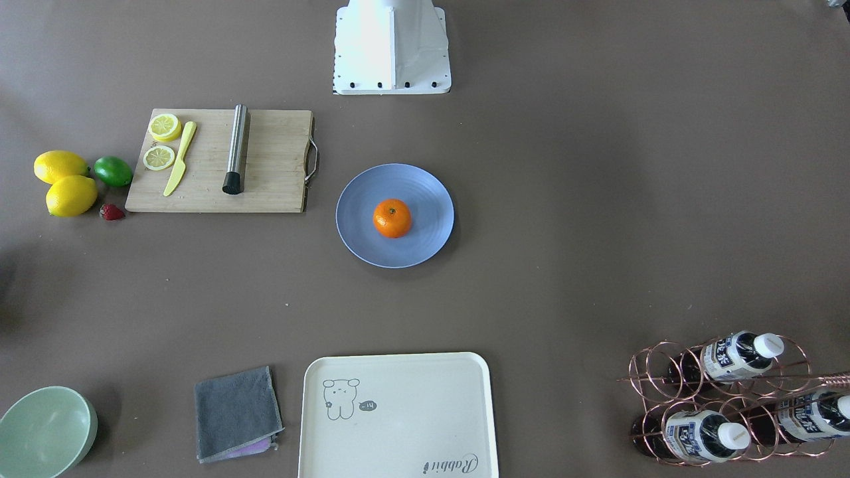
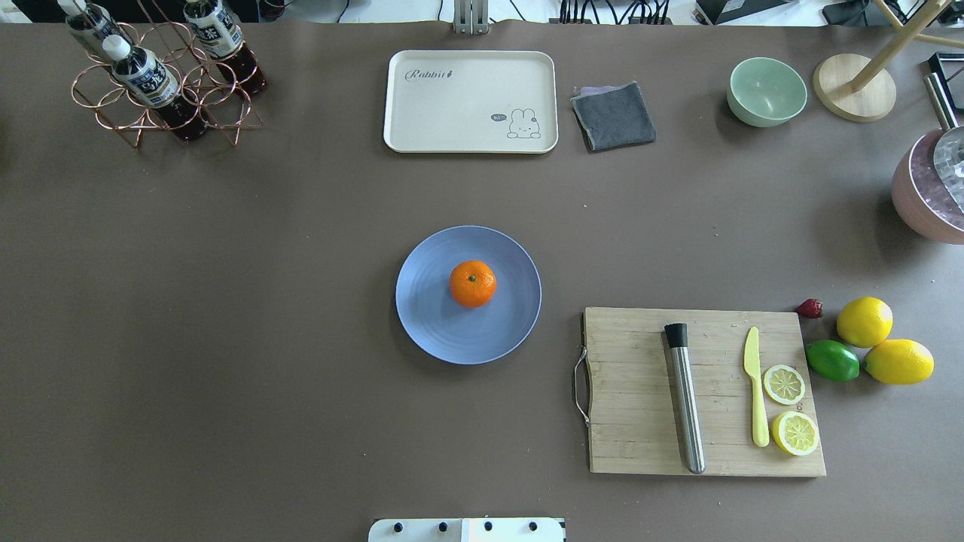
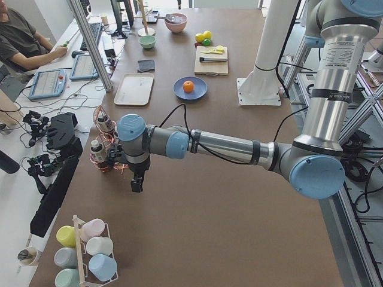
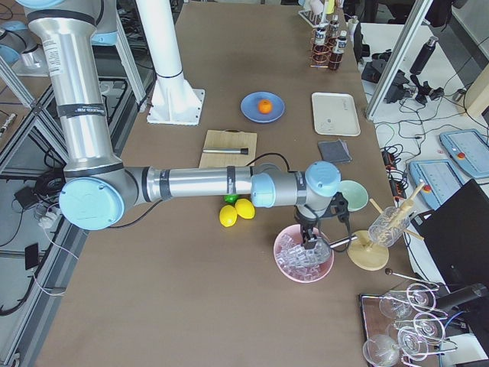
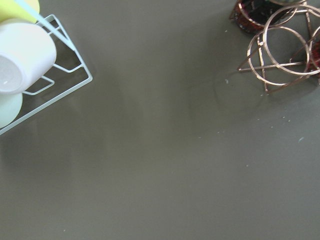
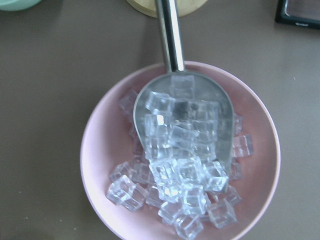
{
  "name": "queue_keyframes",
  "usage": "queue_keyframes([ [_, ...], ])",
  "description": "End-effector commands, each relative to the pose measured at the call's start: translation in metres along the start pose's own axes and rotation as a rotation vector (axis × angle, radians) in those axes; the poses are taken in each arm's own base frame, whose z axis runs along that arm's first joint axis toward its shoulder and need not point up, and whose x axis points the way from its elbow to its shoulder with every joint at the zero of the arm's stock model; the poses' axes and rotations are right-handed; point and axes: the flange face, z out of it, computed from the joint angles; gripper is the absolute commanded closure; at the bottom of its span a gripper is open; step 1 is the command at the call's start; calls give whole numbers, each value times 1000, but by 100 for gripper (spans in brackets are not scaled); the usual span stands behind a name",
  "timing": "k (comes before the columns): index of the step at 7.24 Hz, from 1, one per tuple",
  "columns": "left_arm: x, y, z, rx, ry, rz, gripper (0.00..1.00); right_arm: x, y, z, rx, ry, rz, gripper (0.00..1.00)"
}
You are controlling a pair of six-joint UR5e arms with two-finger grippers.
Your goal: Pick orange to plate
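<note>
mika: Left arm (image 3: 227, 146) is the big thing up close in the side view. It's stretched out low over the table (image 3: 227, 233) toward the far edge at the left end. The left gripper (image 3: 137, 183) hangs over bare tabletop just beside the copper bottle rack (image 3: 106, 156). Fingers wide or narrow? Honestly can't tell, the wrist cam doesn't catch them.

jonas: Same deal at the other end. The right arm (image 4: 191, 183) reaches out too, with the right gripper (image 4: 309, 241) above the pink bowl (image 4: 284, 256) near the far right corner. That bowl is full of ice cubes (image 6: 127, 192) with a metal scoop (image 6: 170, 35) lying in it. Can't tell how those fingers sit either.

mika: ok, and the fruit?

jonas: The cutting board (image 2: 640, 391) is by the near edge, right of centre, and the cream tray (image 2: 452, 113) is mid far edge. The plate (image 2: 429, 324) is dead centre of the table. The orange (image 2: 472, 284) sits on it, about the middle, stem dot up, well apart from both grippers.
</note>
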Motion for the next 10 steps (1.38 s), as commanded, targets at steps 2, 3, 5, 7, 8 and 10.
queue_keyframes([
  [2, -31, 48, 29, -59, 55, -71, 3, 25, 24, -1, 0, 39, 18, 0],
  [3, -36, 52, 35, -70, 62, -72, 3, 19, 19, -8, 13, 47, 4, 0],
  [5, -36, 53, 33, -61, 63, -74, 3, 18, 15, -12, 17, 90, -5, 0],
  [7, -37, 52, 24, -37, 63, -62, 3, 11, 13, -9, 14, 86, -18, 0],
  [8, -35, 59, 16, -11, 64, -52, 3, 7, 13, -8, 14, 80, -18, 0],
  [10, -27, 68, 7, 1, 92, -47, 3, 4, 15, -6, 10, 76, -21, 0],
])
